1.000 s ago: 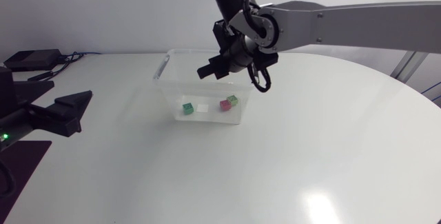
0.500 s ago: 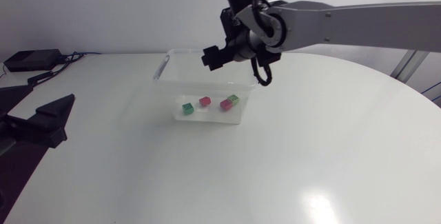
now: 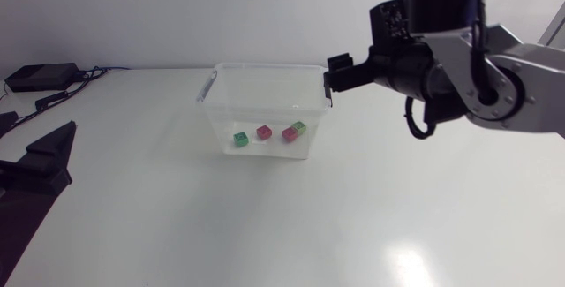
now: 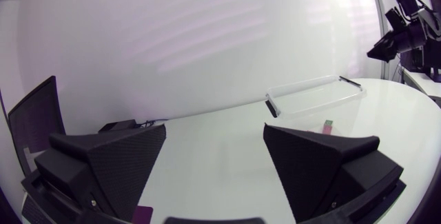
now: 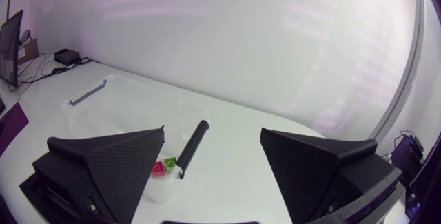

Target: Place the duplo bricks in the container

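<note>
The bricks [image 3: 263, 132], two green and two reddish, lie in a row on the floor of the clear container [image 3: 265, 68] on our white tabletop [image 3: 353, 207]. Our right jaws stand wide open and empty, raised near the container's right rim. Our left jaws, also open and empty, sit well apart from it by the tabletop's left edge.

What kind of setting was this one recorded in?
Probably a robotics lab or test bench: a plain white table, a robot arm at each side with left gripper and right gripper open, and just a clear container of duplo bricks as props.
</note>
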`<state>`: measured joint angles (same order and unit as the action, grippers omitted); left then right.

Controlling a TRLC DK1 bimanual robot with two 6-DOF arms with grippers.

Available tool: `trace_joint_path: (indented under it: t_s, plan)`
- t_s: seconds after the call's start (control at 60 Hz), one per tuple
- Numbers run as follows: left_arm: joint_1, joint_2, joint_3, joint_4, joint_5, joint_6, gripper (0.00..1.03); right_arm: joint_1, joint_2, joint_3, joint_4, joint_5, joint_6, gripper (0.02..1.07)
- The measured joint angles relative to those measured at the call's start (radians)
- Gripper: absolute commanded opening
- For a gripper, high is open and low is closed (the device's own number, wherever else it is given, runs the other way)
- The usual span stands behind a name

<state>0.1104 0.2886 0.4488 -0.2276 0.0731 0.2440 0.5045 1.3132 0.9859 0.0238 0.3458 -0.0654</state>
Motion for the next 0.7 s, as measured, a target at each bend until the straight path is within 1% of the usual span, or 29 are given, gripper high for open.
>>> trace_joint_path:
  t_s: [0.15, 0.4, 0.7]
  plan:
    - [0.022, -0.038, -0.012, 0.013, 0.0, 0.0, 0.99, -0.044, -0.141, -0.145, 0.056, 0.019, -0.023, 1.03]
    - [0.053, -0.091, -0.054, 0.04, 0.0, -0.001, 0.99, -0.101, -0.346, -0.336, 0.091, 0.029, -0.041, 1.03]
    - [0.053, -0.127, -0.113, 0.092, -0.003, -0.001, 0.99, -0.171, -0.551, -0.484, 0.138, 0.034, -0.044, 1.03]
